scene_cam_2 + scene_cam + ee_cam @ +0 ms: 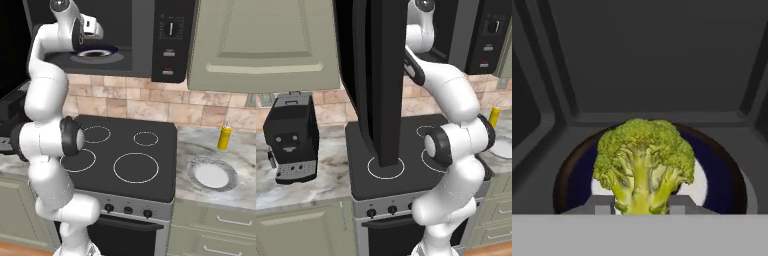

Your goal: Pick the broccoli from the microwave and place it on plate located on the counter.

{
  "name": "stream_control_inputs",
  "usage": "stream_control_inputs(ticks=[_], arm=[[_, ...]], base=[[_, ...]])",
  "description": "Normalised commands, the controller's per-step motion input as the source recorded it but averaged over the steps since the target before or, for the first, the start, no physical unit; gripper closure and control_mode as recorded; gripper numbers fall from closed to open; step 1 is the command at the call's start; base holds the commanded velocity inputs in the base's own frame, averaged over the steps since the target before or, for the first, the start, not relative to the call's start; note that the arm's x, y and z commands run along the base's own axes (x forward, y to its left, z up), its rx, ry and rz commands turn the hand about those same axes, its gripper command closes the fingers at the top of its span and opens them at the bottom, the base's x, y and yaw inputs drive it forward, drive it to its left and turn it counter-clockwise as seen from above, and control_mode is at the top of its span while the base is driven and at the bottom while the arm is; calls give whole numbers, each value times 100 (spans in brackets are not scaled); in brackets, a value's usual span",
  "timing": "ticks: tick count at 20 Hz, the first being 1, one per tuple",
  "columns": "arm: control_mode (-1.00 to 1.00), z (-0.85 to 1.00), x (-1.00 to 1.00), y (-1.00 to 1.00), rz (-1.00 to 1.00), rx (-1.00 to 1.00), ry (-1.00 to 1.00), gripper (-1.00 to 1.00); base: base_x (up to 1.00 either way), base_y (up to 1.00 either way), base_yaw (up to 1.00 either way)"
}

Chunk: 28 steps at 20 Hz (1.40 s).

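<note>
— Where was the broccoli (643, 165) when you looked?

— Inside the microwave (150, 35), standing stem-down at the middle of a dark-rimmed dish (722, 175). Its pale stem pointed toward the gripper (643, 204), with the green head rising above, so its long axis ran straight up between the two fingertips.

— And the gripper itself?

— One fingertip (604, 204) sat on each side of the stem, right at its base. They looked closed against it, pinching the broccoli, though the very tips were cut off low in the hand view, so that's my reading rather than a certainty.

— So the way out?

— Straight back through the open door (378, 75), I'd judge. The arm (47, 85) reached up into the cavity from above the stove (130, 150).

— And the plate (212, 175)?

— On the counter (220, 150), just right of the stove's front corner, nothing on it. A yellow bottle (225, 136) stood behind it, toward the wall. A coffee machine (291, 137) sat on the far left.
</note>
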Motion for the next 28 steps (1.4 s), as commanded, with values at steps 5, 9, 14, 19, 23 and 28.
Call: stream_control_inputs(ticks=[5,9,14,19,23,28], arm=[[-100,-22,-100,-35,0,0,-16,100],[-100,-3,-100,-41,2,0,-8,100],[-100,-8,-100,-46,3,0,0,100],[-100,-29,-99,-29,0,0,0,100],[-100,-58,-65,-35,0,0,3,100],[-100,-59,-75,-80,-2,0,9,100]], base=[[0,0,0],[0,0,0],[0,0,0],[0,0,0],[0,0,0],[0,0,0]])
